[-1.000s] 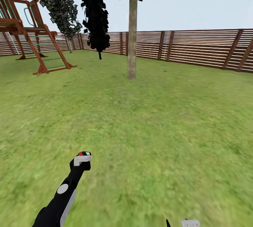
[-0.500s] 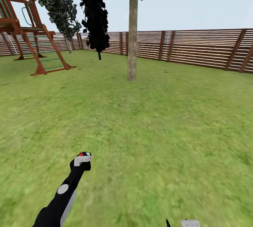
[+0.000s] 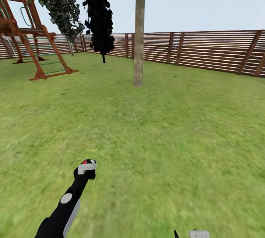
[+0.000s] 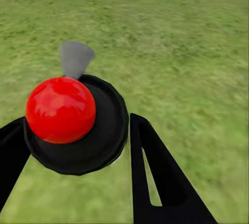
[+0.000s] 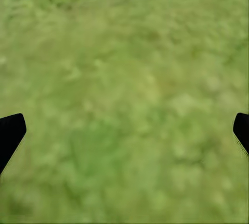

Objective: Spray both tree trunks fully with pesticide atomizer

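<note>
Between the left gripper's (image 4: 78, 146) fingers sits the pesticide atomizer (image 4: 70, 120), pinched, red top showing. Straight ahead of it, well apart, stands the upright tree trunk (image 3: 138, 43). Right gripper (image 5: 124, 130): fingers spread, empty, over grass.

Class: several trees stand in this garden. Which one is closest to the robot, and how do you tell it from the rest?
The thick mottled grey-brown tree trunk mid-lawn. The dark-leaved trees stand further back, beside the fence.
</note>
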